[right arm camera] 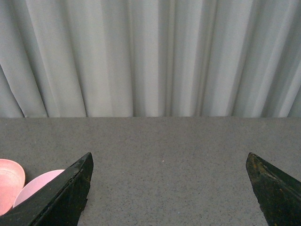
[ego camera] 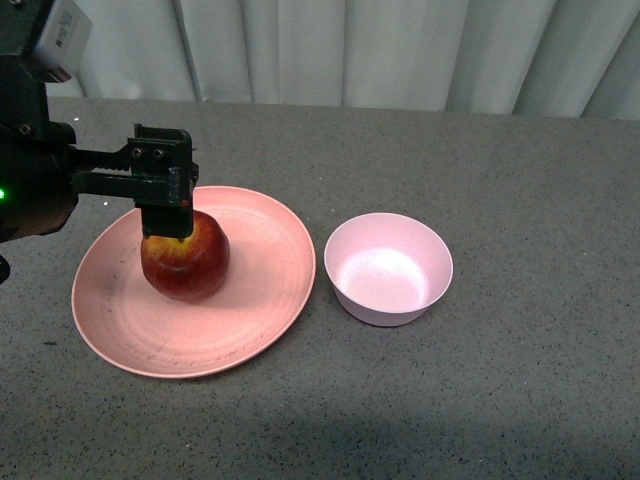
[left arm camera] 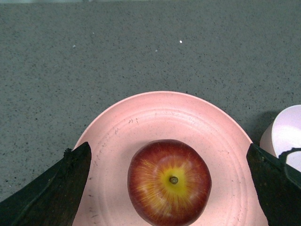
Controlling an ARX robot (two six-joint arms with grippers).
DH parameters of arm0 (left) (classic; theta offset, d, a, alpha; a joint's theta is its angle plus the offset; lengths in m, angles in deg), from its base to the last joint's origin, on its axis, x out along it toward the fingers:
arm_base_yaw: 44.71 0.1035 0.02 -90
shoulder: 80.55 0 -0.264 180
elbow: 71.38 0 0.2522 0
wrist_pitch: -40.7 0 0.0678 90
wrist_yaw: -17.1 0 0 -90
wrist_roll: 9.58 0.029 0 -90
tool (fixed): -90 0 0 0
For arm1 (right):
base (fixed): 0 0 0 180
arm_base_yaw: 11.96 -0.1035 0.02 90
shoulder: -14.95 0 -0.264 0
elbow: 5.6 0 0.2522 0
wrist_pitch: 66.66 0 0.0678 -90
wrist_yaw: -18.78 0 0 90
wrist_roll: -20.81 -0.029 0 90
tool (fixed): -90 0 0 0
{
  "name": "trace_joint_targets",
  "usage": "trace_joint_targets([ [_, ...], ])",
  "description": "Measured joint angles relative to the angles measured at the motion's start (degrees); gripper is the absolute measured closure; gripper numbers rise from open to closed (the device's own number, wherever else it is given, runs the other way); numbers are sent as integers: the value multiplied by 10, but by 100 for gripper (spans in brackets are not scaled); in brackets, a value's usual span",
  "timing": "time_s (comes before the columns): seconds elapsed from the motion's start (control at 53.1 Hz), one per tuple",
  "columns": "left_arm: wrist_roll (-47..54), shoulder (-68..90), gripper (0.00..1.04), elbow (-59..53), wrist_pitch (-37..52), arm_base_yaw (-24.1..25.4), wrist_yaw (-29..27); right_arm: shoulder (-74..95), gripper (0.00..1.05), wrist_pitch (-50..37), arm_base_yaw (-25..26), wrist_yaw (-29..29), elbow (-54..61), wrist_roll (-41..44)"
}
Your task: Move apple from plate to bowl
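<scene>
Black wedge-shaped fingers (left arm camera: 51,188) of left gripper (left arm camera: 167,147) spread wide, one on either side of apple (left arm camera: 169,183), clear of its skin. In front view, poised directly over the fruit's top. Apple round, glossy, dark red, streaked yellow around a short stem, resting on plate (ego camera: 250,300), slightly toward 11 o'clock of its centre. Plate wide, shallow, salmon pink, concentrically ringed, faintly scuffed. Bowl (ego camera: 390,305) at 3 o'clock of plate, just beside it, rims apart: small, deep, pale pink, sloping-walled. Right gripper (right arm camera: 169,155) likewise parted, tapered black fingers (right arm camera: 66,193) pinching nothing, above grey speckled table (right arm camera: 164,141). Pleated pale curtain (right arm camera: 150,56) behind.
</scene>
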Motion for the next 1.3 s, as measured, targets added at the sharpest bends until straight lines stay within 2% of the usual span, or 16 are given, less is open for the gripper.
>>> trace_joint_targets([
  [0.226, -10, 47, 7, 28, -9, -11, -25, 0, 9, 0, 0, 0, 0, 0],
  [0.49, -15, 83, 7, 35, -40, -15, -23, 0, 9, 0, 0, 0, 0, 0],
  [0.716, -25, 106, 7, 45, -49, -16, -1, 0, 9, 0, 0, 0, 0, 0],
  [1.093, -26, 140, 7, 53, -44, -13, -13, 0, 9, 0, 0, 0, 0, 0],
  [1.169, -26, 140, 19, 53, -43, -12, -15, 0, 9, 0, 0, 0, 0, 0],
  [1.3, -26, 138, 30, 53, -42, -12, -16, 0, 9, 0, 0, 0, 0, 0],
])
